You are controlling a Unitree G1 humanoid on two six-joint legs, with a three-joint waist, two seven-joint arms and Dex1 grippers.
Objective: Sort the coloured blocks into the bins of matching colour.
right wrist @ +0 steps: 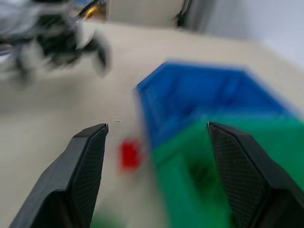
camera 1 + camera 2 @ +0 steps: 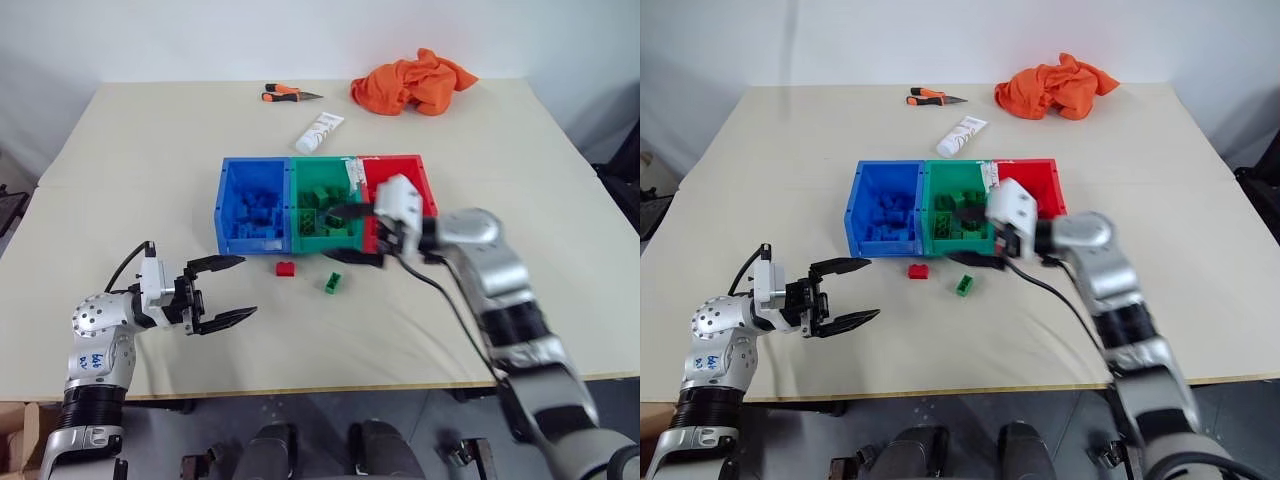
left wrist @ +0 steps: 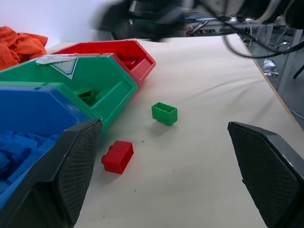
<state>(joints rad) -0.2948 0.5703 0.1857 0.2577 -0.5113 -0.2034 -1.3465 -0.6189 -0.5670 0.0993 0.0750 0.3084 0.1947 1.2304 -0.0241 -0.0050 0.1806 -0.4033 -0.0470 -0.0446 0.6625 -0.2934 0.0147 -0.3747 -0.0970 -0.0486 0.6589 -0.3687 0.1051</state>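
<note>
Centrally, three joined bins (image 2: 322,190) sit on the desk (image 2: 120,160); a red block (image 2: 286,268) and green block (image 2: 332,282) lie just below. Left hand (image 2: 222,291) lower left, spread empty; right hand (image 1: 154,142) over the green bin, parted, holding nothing.

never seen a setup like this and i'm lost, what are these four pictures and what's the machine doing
It is a humanoid robot with two arms, each ending in a two-fingered black gripper. The two wide pictures come from cameras on its head, looking down at a table. The other two come from cameras on its wrists, looking out between the fingers.

On the table are three joined bins: the blue bin, the green bin and the red bin, with blocks in them. A red block and a green block lie loose in front. Farther back are a white tube, an orange cloth and an orange-handled tool.

The left gripper is open and empty. The right gripper, by the bins, is open and empty too.
</note>
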